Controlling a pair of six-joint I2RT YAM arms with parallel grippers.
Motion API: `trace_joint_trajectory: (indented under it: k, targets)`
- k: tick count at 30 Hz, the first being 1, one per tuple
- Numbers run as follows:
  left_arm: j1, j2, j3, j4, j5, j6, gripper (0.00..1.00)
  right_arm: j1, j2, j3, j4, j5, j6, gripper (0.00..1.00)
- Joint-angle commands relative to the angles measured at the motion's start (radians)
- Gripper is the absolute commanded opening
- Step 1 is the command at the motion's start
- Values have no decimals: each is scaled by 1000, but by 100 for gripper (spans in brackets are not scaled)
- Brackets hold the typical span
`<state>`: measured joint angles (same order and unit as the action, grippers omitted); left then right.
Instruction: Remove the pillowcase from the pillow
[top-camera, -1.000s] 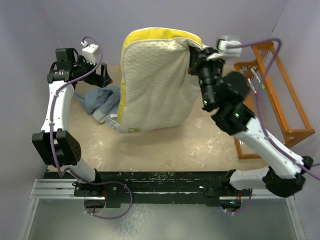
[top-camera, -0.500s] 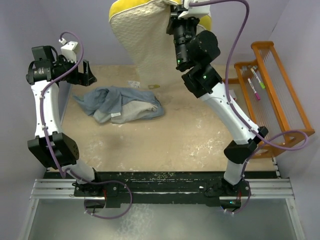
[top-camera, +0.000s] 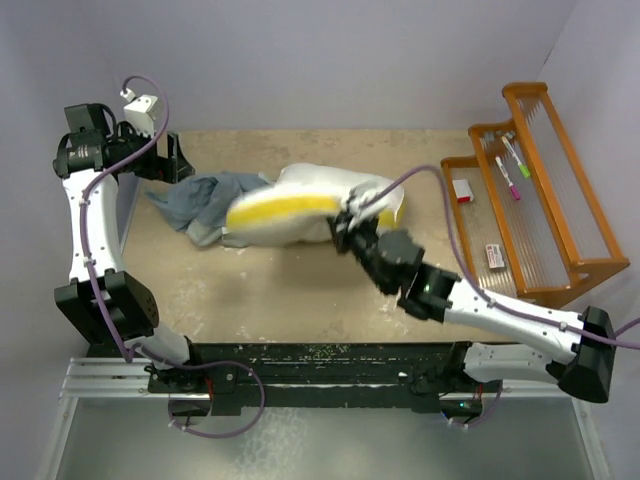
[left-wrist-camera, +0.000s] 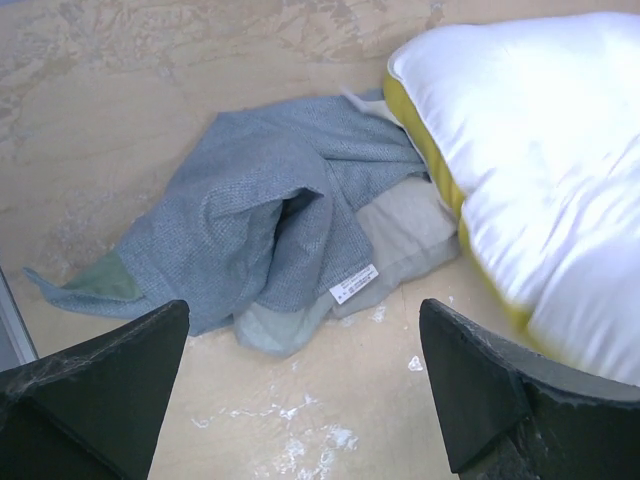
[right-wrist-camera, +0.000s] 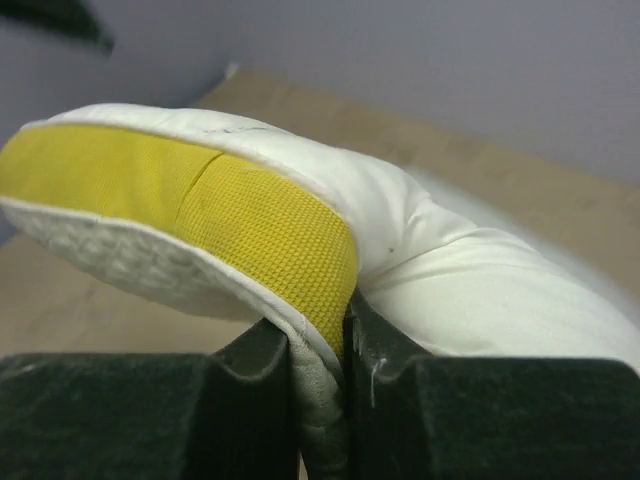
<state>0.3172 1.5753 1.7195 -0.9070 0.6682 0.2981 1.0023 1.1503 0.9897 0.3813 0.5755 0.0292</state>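
Note:
The pillow (top-camera: 300, 205), cream-white with a yellow side, is still held up and moving over the middle of the table, bare of any cover. It also shows in the left wrist view (left-wrist-camera: 540, 190) and the right wrist view (right-wrist-camera: 250, 210). My right gripper (top-camera: 350, 225) is shut on the pillow's right corner edge (right-wrist-camera: 322, 400). The pillowcase (top-camera: 205, 205) lies crumpled to the pillow's left, blue-grey inside out with a cream part and a white label (left-wrist-camera: 270, 240); the pillow's left end is over its edge. My left gripper (top-camera: 175, 160) is open and empty, above the far left of the pillowcase.
An orange wooden rack (top-camera: 540, 190) with pens and small items stands at the right edge. Purple walls close in the back and sides. The beige tabletop (top-camera: 300, 290) is bare in front of the pillow.
My right arm has swung the pillow down from high over the back of the table toward the table, beside and partly over the pillowcase. My left arm has barely moved.

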Motion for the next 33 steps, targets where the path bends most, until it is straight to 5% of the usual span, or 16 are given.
trace_joint_trajectory:
  k: [1,3,6,11,24,25,28,33]
  targets:
    - [9,-59,-49,58,41,0,99,180,-93,-212,-93,-8,344,37]
    - [8,-82,-103,107,32,-15,99,261,-96,-270,-168,48,469,70]
    - [9,-107,-181,158,10,-26,99,353,-86,-313,-261,130,651,98]
    - [8,-164,-326,238,-15,-36,99,392,-117,-233,-545,234,863,100]
    - [-3,-298,-631,468,-73,-153,99,392,-403,-42,-1054,451,1024,100]
    - [-5,-328,-695,537,-80,-183,99,392,-400,-6,-1158,513,1090,100]
    - [-20,-456,-911,744,-63,-211,99,391,-352,119,-1669,671,1650,100]
    - [-147,-596,-1165,931,-180,-181,99,377,-409,29,-1479,887,1354,100]
